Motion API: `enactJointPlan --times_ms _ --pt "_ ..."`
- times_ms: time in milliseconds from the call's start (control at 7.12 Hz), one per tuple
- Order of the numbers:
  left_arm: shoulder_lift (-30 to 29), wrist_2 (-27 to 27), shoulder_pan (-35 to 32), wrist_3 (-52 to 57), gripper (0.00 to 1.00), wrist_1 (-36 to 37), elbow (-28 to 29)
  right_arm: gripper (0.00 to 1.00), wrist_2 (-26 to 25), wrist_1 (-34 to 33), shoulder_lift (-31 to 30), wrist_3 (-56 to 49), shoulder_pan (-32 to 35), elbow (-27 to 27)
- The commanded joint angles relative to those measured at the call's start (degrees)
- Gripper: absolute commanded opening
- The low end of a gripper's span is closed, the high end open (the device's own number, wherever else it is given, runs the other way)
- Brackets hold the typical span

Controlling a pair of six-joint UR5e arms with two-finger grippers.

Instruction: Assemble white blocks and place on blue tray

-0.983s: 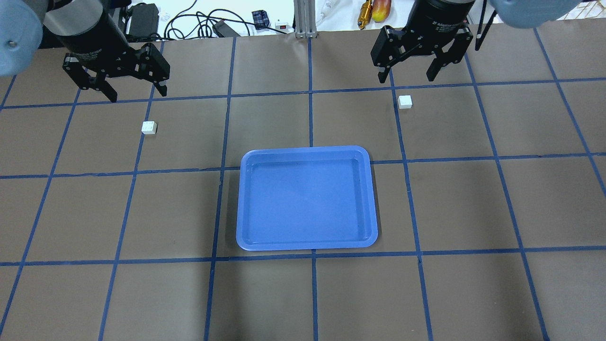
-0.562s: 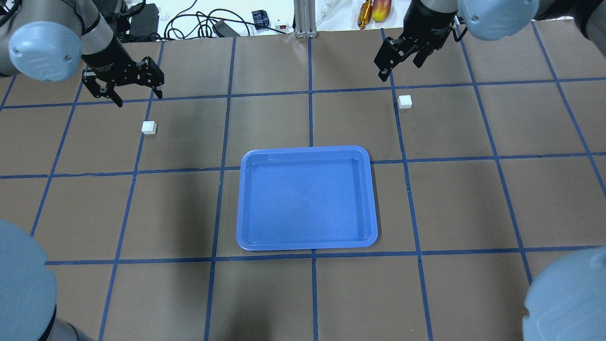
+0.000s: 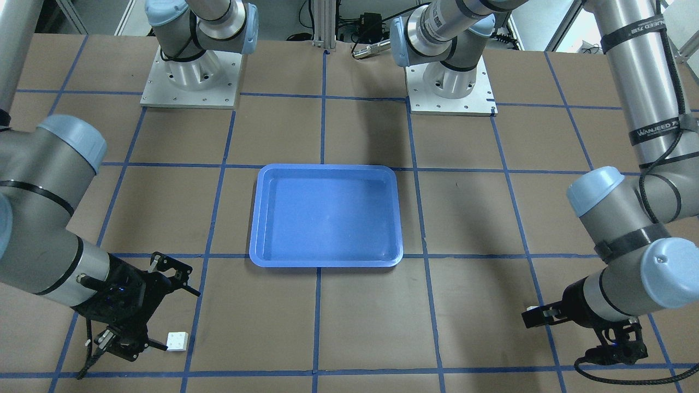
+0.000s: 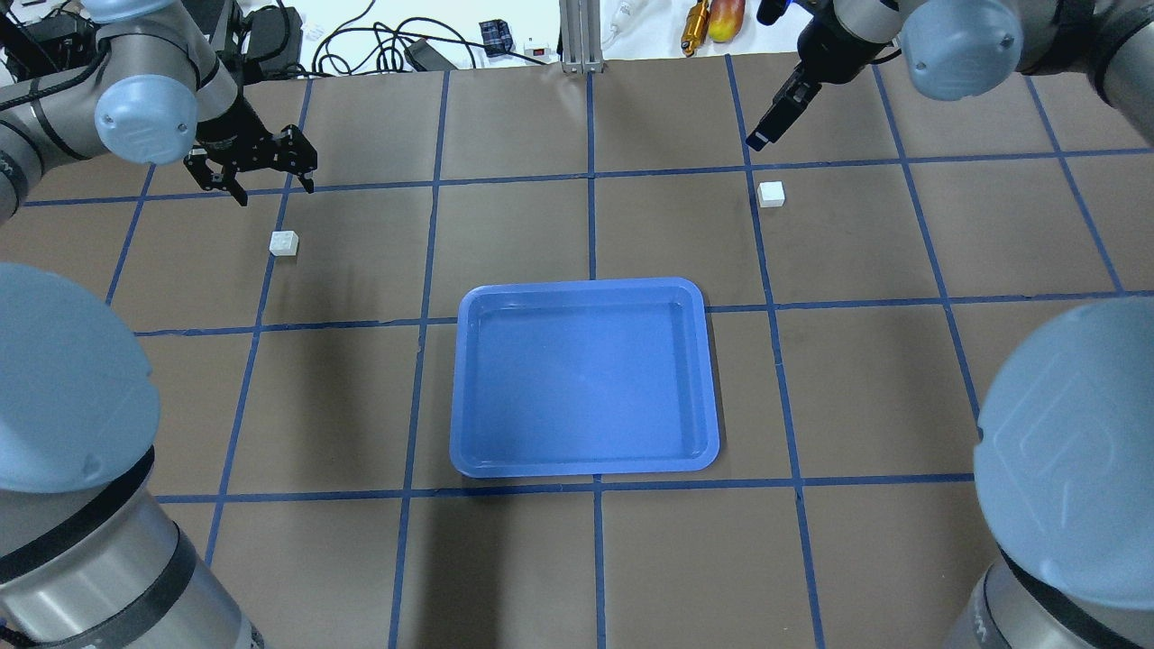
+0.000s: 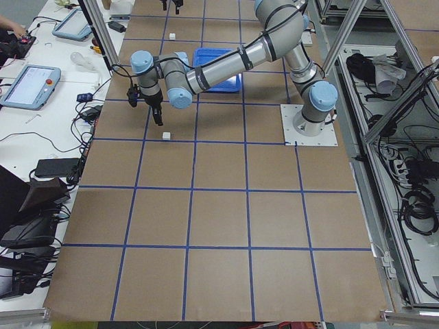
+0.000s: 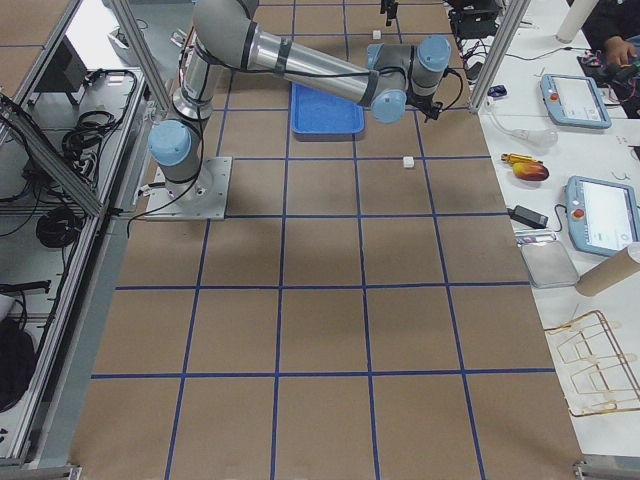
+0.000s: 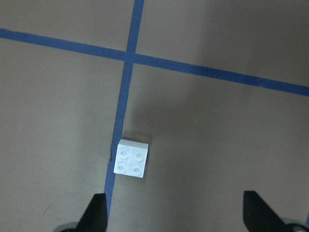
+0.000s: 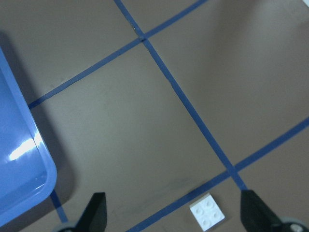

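Observation:
Two white blocks lie apart on the brown table. One block (image 4: 284, 243) is at the far left, below my open left gripper (image 4: 275, 192). In the left wrist view this block (image 7: 131, 158) sits studs up on a blue tape line, ahead of the left fingertip (image 7: 96, 212). The other block (image 4: 771, 194) is at the far right, below my right gripper (image 4: 762, 140), which shows edge-on. In the right wrist view this block (image 8: 207, 212) lies between the open fingertips (image 8: 253, 210). The blue tray (image 4: 586, 464) is empty at the table's middle.
Cables, a power brick (image 4: 270, 31) and tools lie beyond the table's far edge, beside an aluminium post (image 4: 581, 36). Both arms' elbows (image 4: 63, 379) loom large at the near corners. Blue tape lines grid the table.
Both grippers have dropped toward the table and look smaller. The right wrist has turned so its gripper shows edge-on. The arm elbows have swung into view. Blocks and tray have not moved.

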Motion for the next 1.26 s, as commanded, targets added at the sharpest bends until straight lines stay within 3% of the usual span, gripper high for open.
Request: enactJointPlan --times_ms 0,140,281,421,702,983,1124 --pt "-1.64 0.09 0.74 2.15 0.96 1.47 -2.10 0.95 5.64 -2.08 4.58 -9.48 -4.31 0.30" --pt "-1.47 0.09 0.74 2.59 0.91 5.91 -5.08 0.96 5.75 -1.92 5.72 -9.93 -5.38 0.48" --pt "-1.47 0.00 0.74 3.64 0.78 7.61 -6.24 0.96 5.58 -1.83 6.86 -13.50 -5.74 0.74" --pt "-1.47 0.00 0.92 4.69 0.72 7.45 -6.34 0.95 5.49 -1.65 8.18 -22.15 -6.79 0.83" --pt "-1.47 0.00 2.31 8.98 0.56 7.28 -6.51 0.92 5.75 -1.13 10.73 -28.44 -7.32 0.83" --pt "-1.12 0.00 2.76 9.97 0.19 6.92 -6.51 0.87 5.93 -1.12 11.44 -30.85 -7.41 1.09" --pt "-0.86 -0.18 2.76 10.67 0.04 6.49 -6.60 0.76 5.93 -1.21 11.53 -31.99 -7.41 1.27"
